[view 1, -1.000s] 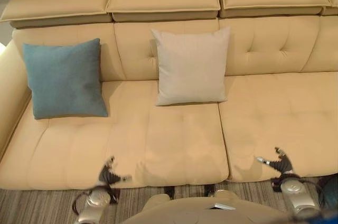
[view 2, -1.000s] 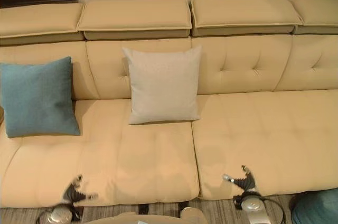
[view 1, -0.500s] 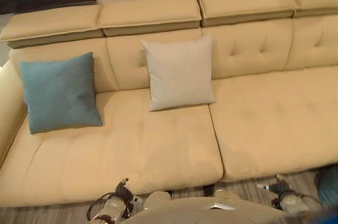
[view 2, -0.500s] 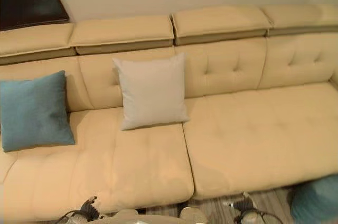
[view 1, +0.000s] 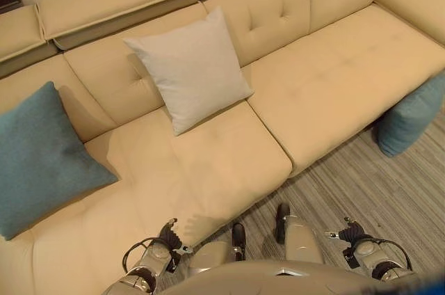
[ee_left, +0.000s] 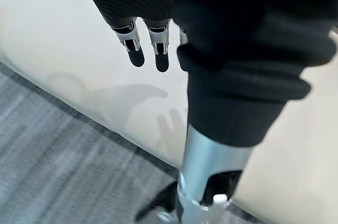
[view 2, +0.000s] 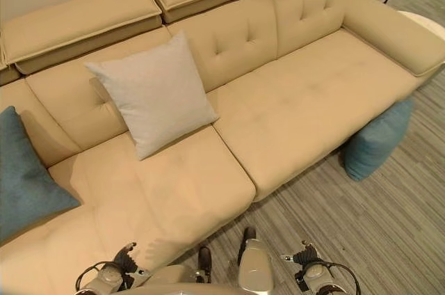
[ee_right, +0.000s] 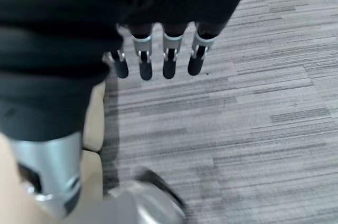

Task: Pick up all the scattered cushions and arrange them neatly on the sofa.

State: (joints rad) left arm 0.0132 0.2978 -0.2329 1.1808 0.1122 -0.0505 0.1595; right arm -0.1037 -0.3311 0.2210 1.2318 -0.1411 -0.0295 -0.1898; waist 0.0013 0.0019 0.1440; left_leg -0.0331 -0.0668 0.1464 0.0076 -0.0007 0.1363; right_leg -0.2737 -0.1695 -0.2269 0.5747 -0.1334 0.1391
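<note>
Three cushions are counted, and two are already propped on the beige sofa [view 1: 208, 170]. Largest first: the sofa stretches across the head views, its right-hand seat bare. A teal cushion [view 1: 42, 159] is leaned in the left corner, with a pale grey cushion [view 1: 189, 69] stood against the backrest well apart from it. Down on the striped grey carpet [view 2: 361, 239], a second teal cushion [view 2: 379, 138] is wedged upright against the sofa's front at the far right end, touching the upholstery. That one is judged to be the job still outstanding.

Both hands are held low and nothing is carried. The left hand [view 1: 169, 236] is seen over the front edge of the seat, fingers hanging straight and relaxed. The right hand [view 1: 352, 232] is hung above the carpet, fingers likewise slack and parted from the thumb.

For the step in hand, the floor cushion should be approached squarely rather than reached for sideways. It is soft and bulky, so it is best clasped from both sides with the two hands. Once lifted clear of the sofa's edge, it is best set upright on the bare right-hand seat against the backrest.
</note>
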